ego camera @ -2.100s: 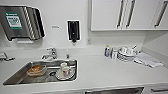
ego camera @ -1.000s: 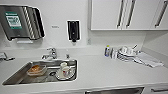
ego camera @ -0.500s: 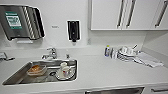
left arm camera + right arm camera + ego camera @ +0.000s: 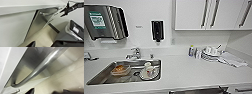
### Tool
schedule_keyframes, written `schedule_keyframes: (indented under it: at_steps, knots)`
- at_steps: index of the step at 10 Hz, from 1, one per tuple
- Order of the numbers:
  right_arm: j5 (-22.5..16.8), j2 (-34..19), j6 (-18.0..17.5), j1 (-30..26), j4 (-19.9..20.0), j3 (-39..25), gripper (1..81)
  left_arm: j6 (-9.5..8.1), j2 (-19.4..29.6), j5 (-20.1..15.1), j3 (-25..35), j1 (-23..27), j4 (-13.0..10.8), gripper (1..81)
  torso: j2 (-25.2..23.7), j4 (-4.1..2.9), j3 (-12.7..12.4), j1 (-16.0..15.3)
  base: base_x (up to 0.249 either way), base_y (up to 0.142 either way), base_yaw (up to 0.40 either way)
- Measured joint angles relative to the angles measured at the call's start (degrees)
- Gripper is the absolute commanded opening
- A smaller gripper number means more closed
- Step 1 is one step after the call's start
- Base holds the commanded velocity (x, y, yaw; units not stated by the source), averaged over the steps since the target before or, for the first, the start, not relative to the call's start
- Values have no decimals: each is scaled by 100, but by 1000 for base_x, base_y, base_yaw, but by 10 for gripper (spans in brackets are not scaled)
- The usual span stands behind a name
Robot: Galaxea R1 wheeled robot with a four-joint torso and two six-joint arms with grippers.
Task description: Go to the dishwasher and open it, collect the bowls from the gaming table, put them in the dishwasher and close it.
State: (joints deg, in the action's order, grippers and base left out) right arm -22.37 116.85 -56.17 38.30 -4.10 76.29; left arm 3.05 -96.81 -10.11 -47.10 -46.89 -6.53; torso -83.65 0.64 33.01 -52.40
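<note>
The dishwasher point(image 4: 41, 25) is a steel-fronted panel under the white counter, with a curved bar handle point(image 4: 50, 11) across its top. In the left wrist view my right gripper point(image 4: 60, 14) hangs just beside the handle's end, fingers apart and empty. The same handle point(image 4: 41, 68) runs large and close through the right wrist view, with nothing closed on it. In the head view a dark strip of the dishwasher point(image 4: 196, 90) shows below the counter's front edge. The bowls and the gaming table are out of view.
A steel sink point(image 4: 99, 76) holds an orange-brown container point(image 4: 121, 70) and a cup on a plate point(image 4: 148, 71). Stacked dishes point(image 4: 210, 52) and a cloth point(image 4: 232, 60) lie on the counter's right. White wall cupboards point(image 4: 191, 15) hang above. A black-lidded bin point(image 4: 75, 30) stands on the floor.
</note>
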Motion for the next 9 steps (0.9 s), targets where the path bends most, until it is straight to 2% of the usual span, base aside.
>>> schedule_keyframes:
  at_steps: [1,3,9]
  knots:
    - [-94,63,-352,-157,0,133,811,0,0,2,0,15,-7,811,0,0,0,0,0,0,0]
    - [-249,208,-763,-263,0,367,811,0,0,0,0,17,-10,811,0,0,0,0,0,0,0]
    - [-508,975,-1052,-261,0,1268,811,1,0,0,0,17,-11,811,0,0,2,0,0,0,0]
